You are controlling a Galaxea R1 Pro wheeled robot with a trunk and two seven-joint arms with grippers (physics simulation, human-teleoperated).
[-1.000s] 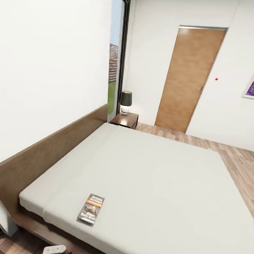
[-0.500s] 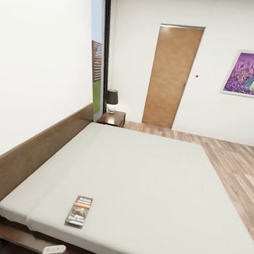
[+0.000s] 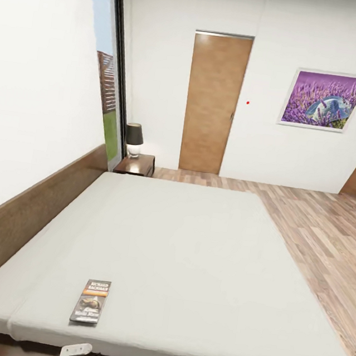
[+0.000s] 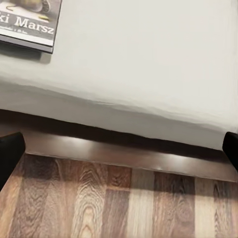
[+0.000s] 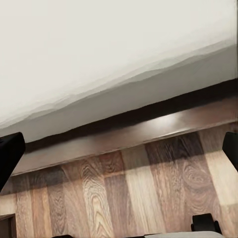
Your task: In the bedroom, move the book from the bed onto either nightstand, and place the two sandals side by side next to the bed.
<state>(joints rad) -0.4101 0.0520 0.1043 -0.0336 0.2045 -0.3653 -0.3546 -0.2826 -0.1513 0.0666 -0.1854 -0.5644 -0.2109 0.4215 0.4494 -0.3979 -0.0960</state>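
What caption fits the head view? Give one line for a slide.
Bedroom seen from the bedside: book lying flat near the mattress edge of the bed, nightstand with lamp beyond.

Matt cloth bed (image 3: 190,258); glossy wood frame (image 4: 124,153).

Camera panned right; bed (image 3: 190,258) now squarer.

The book (image 3: 90,301) lies at the lower left of the bed (image 3: 191,247), the nightstand (image 3: 136,164) beyond its upper left corner
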